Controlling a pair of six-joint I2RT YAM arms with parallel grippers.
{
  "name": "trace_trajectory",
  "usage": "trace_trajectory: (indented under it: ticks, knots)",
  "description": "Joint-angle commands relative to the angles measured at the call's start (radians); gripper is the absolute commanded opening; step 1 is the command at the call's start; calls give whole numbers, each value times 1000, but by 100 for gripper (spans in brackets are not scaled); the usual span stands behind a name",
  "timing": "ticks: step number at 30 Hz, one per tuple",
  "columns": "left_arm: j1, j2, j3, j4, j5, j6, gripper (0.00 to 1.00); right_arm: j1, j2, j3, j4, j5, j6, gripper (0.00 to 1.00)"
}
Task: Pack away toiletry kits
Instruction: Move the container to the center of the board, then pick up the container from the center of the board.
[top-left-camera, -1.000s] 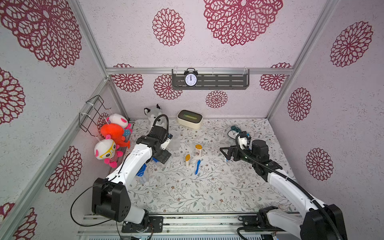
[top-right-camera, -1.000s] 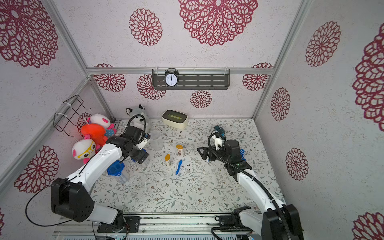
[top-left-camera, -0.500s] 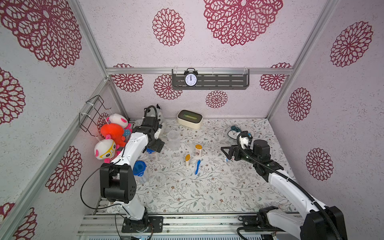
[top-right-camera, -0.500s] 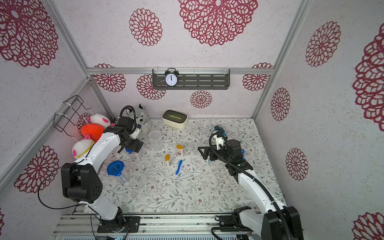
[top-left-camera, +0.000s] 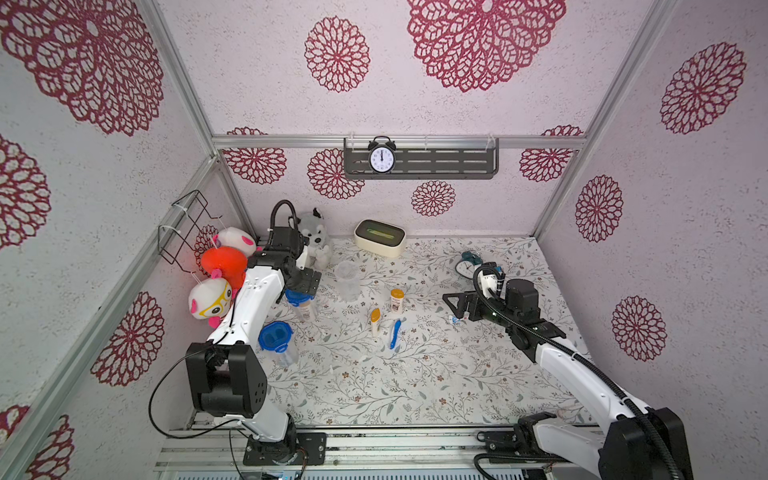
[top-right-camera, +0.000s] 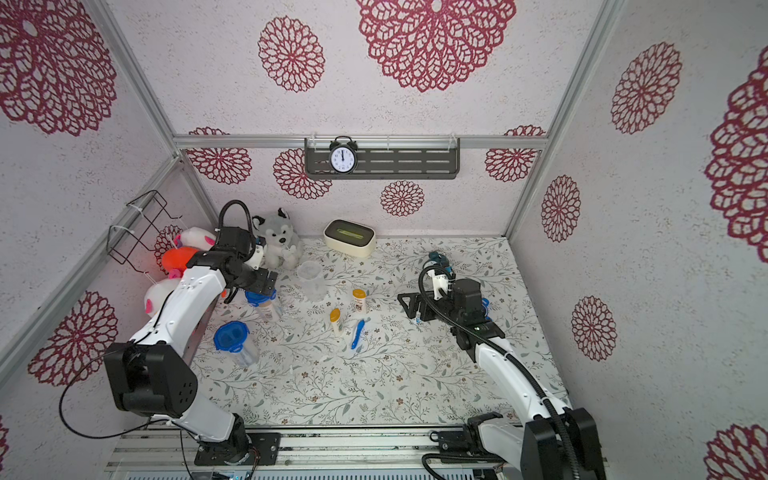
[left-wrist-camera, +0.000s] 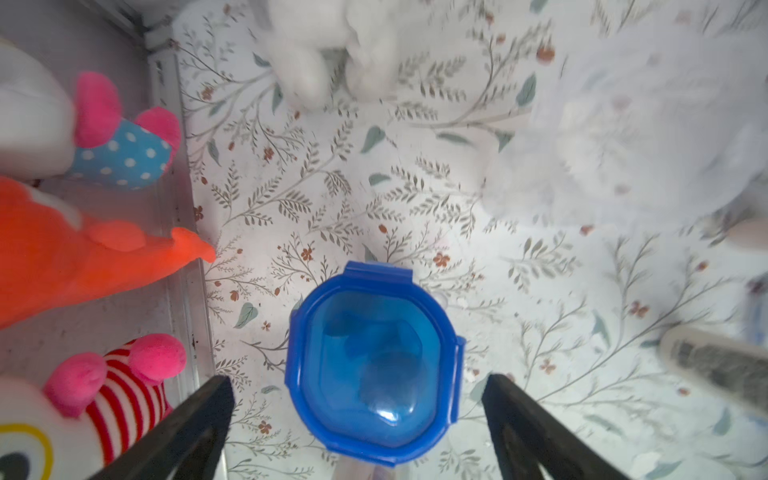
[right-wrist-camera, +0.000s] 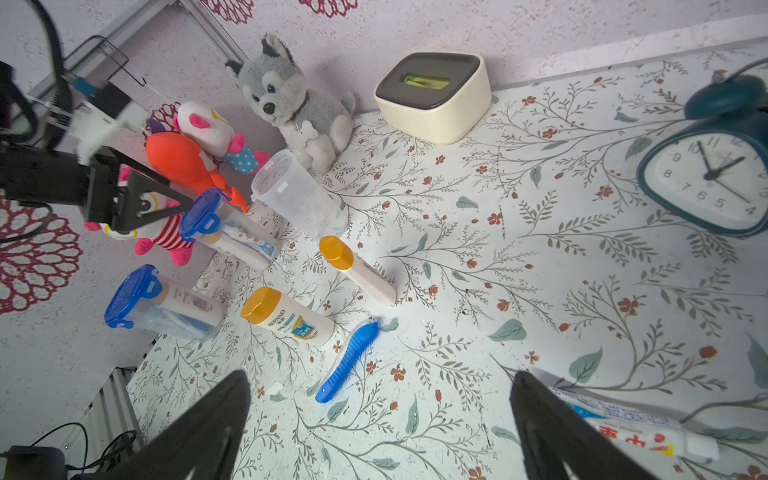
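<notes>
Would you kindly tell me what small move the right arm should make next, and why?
Probably shift the right tool sideways over the toothpaste tube and close on it. The tool stands open and empty, the tube lies flat just outside one of its fingers, and the unlidded clear cup looks empty, so it seems ready to receive loose items.

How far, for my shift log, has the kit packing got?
Done: far lidded cup and near lidded cup, both with items inside. In hand: nothing; left gripper and right gripper are open. Left: open cup, wider bottle, slimmer bottle, toothbrush and toothpaste tube, all unpacked.
</notes>
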Motion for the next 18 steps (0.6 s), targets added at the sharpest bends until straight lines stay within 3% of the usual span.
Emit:
trace_trajectory:
  ticks: [1, 5, 10, 14, 18]
  knots:
    - [-37, -49, 46, 110, 29, -250, 98, -4, 32, 56, -9, 18, 18, 95]
    - [-102, 45, 124, 93, 85, -433, 85, 5, 96, 138, -60, -2, 51, 82]
    - [-165, 220, 241, 47, 98, -433, 71, 23, 194, 257, -144, 12, -4, 72]
    - [-164, 314, 313, 11, 111, -421, 68, 31, 255, 323, -163, 33, -31, 69]
    - [-164, 375, 373, -28, 87, -398, 58, 43, 306, 367, -151, 27, -23, 68]
